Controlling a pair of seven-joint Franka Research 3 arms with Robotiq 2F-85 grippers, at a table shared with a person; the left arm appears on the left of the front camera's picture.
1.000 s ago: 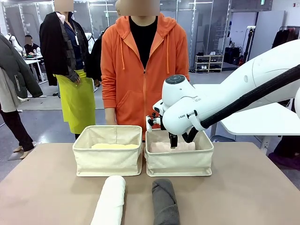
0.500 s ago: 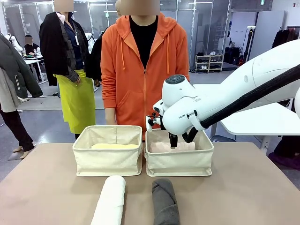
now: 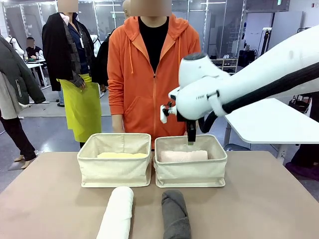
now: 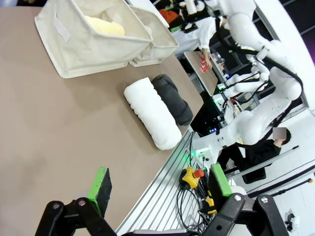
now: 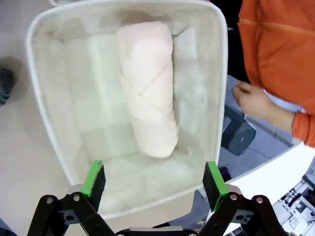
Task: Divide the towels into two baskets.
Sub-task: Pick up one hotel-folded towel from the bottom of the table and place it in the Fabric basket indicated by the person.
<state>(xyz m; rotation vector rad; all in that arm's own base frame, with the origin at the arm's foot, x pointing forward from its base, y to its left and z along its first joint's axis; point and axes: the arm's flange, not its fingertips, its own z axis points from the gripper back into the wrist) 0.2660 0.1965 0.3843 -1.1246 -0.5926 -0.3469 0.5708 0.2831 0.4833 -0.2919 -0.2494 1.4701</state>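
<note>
Two cream baskets stand side by side. The left basket (image 3: 114,172) (image 4: 74,49) holds the pale yellow towel (image 3: 121,155) (image 4: 103,25). In the right basket (image 3: 190,173) (image 5: 219,73) lies the pale pink towel (image 3: 183,156) (image 5: 147,88). My right gripper (image 3: 191,139) (image 5: 154,179) hangs open just above that basket, holding nothing. In front of the baskets, the white towel (image 3: 117,214) (image 4: 152,115) and the dark grey towel (image 3: 175,214) (image 4: 172,98) lie on the table. My left gripper (image 4: 160,182) is open and empty, above the table's near edge.
A person in an orange hoodie (image 3: 152,64) stands right behind the baskets, one hand (image 5: 251,101) close to the right basket's far side. A yellow emergency button (image 4: 189,176) and cables sit below the table's rail. Bare tan table (image 3: 259,199) surrounds the towels.
My right gripper has risen out of the right basket, open, and the pink towel stays inside. The towels on the table have not moved.
</note>
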